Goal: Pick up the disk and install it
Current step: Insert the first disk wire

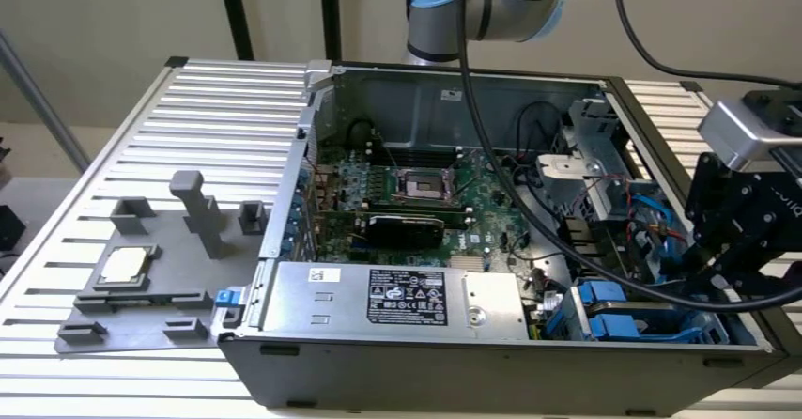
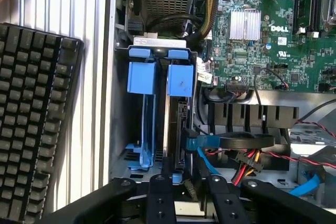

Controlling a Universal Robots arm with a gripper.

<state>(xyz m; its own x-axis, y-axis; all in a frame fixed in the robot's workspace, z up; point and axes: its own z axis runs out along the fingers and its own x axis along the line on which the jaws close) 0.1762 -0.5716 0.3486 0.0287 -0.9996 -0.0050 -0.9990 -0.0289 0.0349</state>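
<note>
The disk (image 2: 180, 85) stands on edge in a slot of the drive bay, its blue carrier end facing the wrist camera and its dark metal side running down towards my gripper. A second blue carrier (image 2: 142, 77) sits in the slot beside it. My gripper (image 2: 189, 180) hovers just off the disk's near end. Its black fingers (image 2: 160, 198) stand apart on either side of that end, with nothing visibly clamped. In the exterior view my gripper (image 1: 717, 273) hangs over the blue drive bay (image 1: 623, 323) at the case's near right corner.
The open computer case (image 1: 376, 363) lies on a slatted table, motherboard (image 1: 414, 193) up. Red, yellow and blue cables (image 2: 247, 161) crowd the bay's side. A black keyboard (image 2: 31, 124) lies outside the case wall. A grey fixture (image 1: 138, 297) holds a small silver chip (image 1: 126, 265).
</note>
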